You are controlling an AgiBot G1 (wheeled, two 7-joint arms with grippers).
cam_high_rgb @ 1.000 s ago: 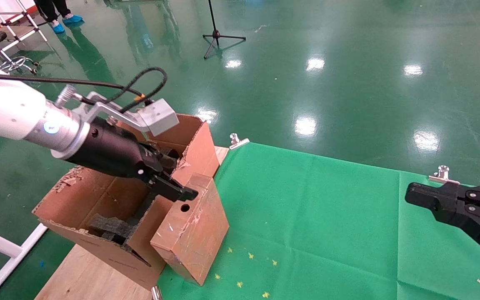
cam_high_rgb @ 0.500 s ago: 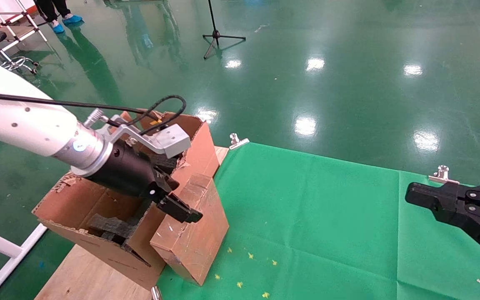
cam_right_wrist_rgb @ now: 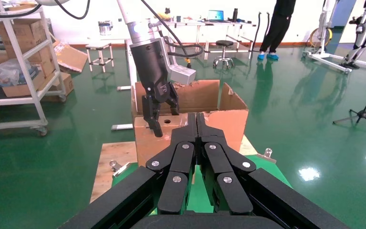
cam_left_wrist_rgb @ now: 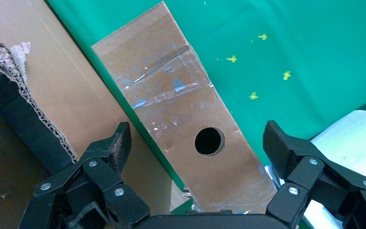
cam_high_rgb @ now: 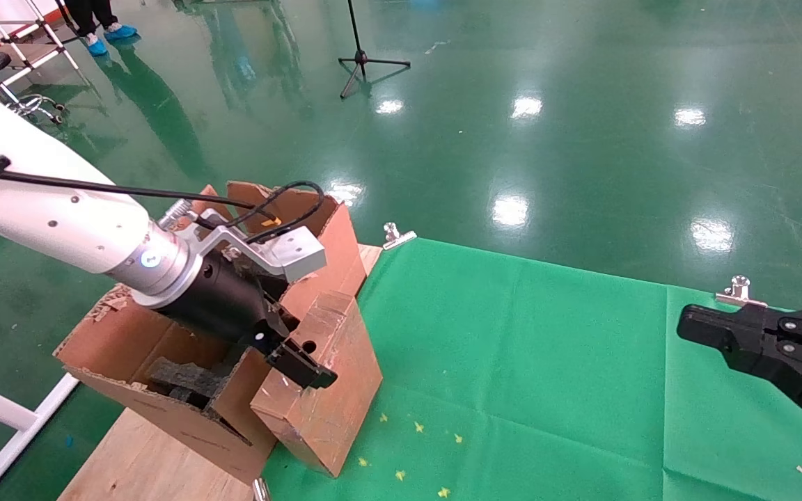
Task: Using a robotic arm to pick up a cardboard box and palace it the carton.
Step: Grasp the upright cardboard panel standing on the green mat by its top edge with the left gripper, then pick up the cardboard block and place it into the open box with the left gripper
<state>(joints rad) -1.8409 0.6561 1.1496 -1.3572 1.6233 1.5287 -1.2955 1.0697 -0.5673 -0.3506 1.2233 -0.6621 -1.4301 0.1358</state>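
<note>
The cardboard box (cam_high_rgb: 328,400), small and brown with tape and a round hole in its upper face (cam_left_wrist_rgb: 181,109), stands on edge on the green cloth, upright just beside the carton (cam_high_rgb: 129,334). My left gripper (cam_high_rgb: 296,355) on the white robotic arm is open over the box's top. One finger (cam_high_rgb: 303,369) is on the cloth side, the other on the carton side. In the left wrist view the left gripper (cam_left_wrist_rgb: 198,138) straddles the box without touching it, and the carton wall (cam_left_wrist_rgb: 52,86) is beside it. My right gripper (cam_high_rgb: 686,323) hangs shut at the far right.
Black foam pieces (cam_high_rgb: 185,379) lie inside the carton, which rests on a wooden board (cam_high_rgb: 143,459). Green cloth (cam_high_rgb: 526,362) covers the table, held by metal clamps (cam_high_rgb: 397,235). Small yellow marks (cam_high_rgb: 418,426) dot the cloth near the box. A tripod (cam_high_rgb: 366,59) stands on the floor beyond.
My left gripper has come down and slightly forward from above the carton's edge, so its open fingers now straddle the box's top. The box and the right arm have not moved.
</note>
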